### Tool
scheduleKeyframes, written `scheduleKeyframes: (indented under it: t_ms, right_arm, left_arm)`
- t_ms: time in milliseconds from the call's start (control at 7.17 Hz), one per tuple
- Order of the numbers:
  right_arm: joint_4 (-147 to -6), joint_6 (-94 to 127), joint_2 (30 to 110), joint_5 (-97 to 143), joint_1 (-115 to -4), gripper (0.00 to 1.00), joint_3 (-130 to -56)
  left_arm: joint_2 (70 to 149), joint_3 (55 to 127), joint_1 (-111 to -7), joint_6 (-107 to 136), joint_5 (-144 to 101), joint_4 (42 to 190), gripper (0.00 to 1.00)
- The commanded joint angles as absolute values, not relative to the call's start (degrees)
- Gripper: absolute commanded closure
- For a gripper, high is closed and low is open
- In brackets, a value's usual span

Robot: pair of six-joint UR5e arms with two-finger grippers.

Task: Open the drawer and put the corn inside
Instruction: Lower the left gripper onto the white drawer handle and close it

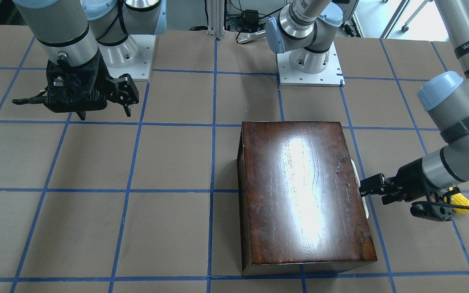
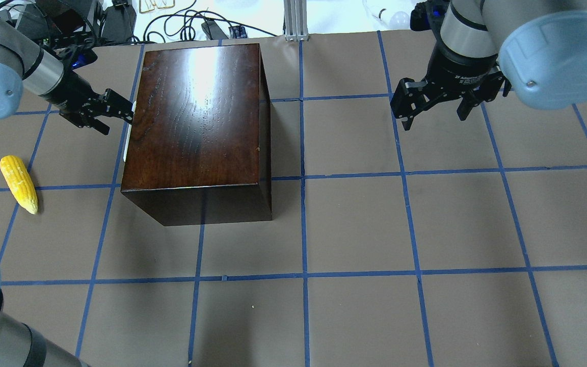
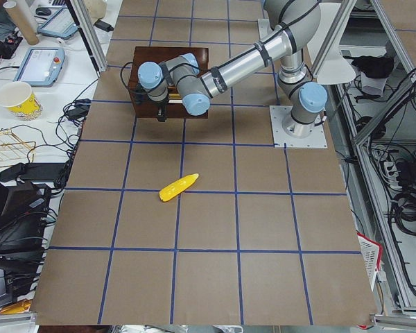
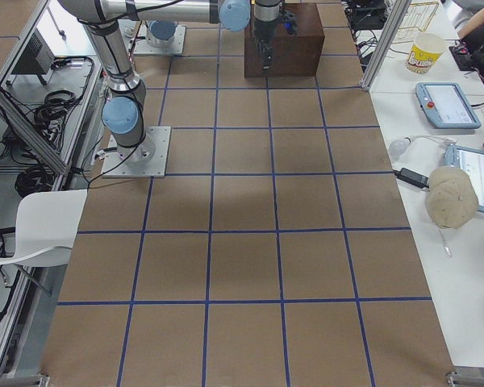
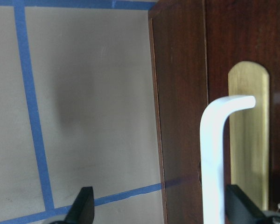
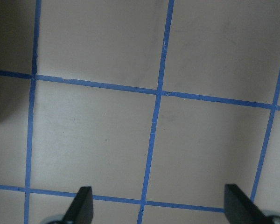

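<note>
Yellow corn, judged light, stiff and somewhat slick, lies on the table well apart from the box, on the robot's left; it is best pinched across its thick middle. The drawer is shut; its rigid white handle is the place to take hold. The left gripper is spread wide, with the handle between its fingers and not yet clamped. The right gripper is spread and empty above the table.
</note>
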State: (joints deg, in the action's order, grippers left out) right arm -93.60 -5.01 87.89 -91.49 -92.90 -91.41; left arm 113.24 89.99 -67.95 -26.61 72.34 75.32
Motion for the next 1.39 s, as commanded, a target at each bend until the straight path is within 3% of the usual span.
scheduleKeyframes:
  t_ms: [0,1255]
  right_arm:
    - [-93.6,-5.01,87.89,-91.49,-92.9,0.0,-91.41]
    - [-93.6,-5.01,87.89,-91.49,-92.9,0.0,-91.41]
  left_arm:
    - [113.82,89.83,-67.76,-26.46,72.51,75.24,0.0]
    - [114.17,89.03,-66.45,-29.27,73.92,74.0,0.0]
